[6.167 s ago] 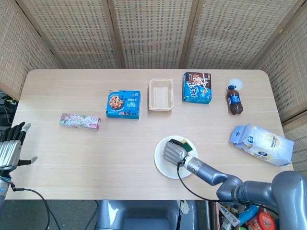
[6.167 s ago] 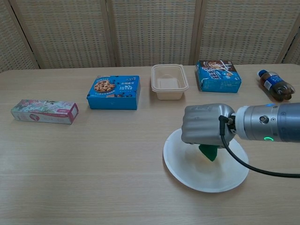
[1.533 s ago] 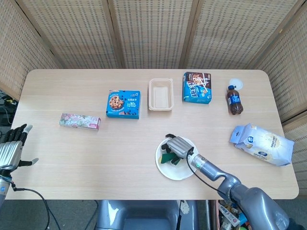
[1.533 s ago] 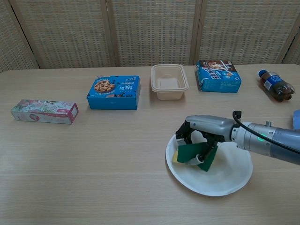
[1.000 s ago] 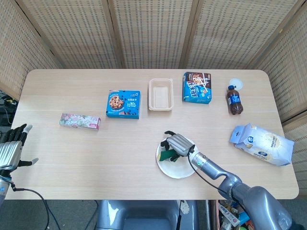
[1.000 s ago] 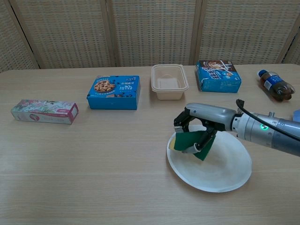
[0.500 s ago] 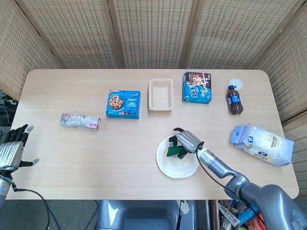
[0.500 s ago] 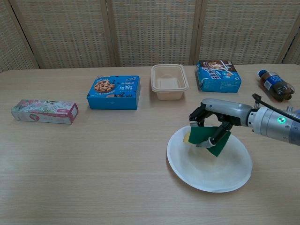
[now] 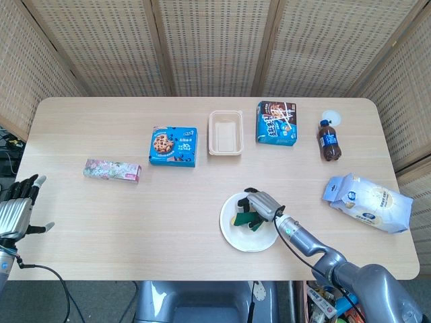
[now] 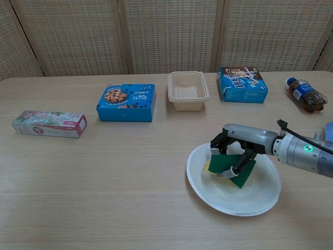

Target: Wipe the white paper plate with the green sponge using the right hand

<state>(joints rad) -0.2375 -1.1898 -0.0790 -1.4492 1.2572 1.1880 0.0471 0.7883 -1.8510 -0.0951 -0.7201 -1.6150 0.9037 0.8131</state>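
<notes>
Here we log the right hand [image 10: 237, 148] clamped on the green sponge [image 10: 231, 166], pressed onto the white paper plate [image 10: 255, 200] near the table's front edge. Cookie box [image 9: 173, 146] reads "30". Left hand [image 9: 15, 214] spread, empty, off the left edge.

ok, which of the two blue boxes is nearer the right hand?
The chocolate-picture box, right of the beige tray. It's closer to the right hand than the cookie box left of the tray.

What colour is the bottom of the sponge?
Yellow, under the green top of the sponge; the chest view shows it best.
</notes>
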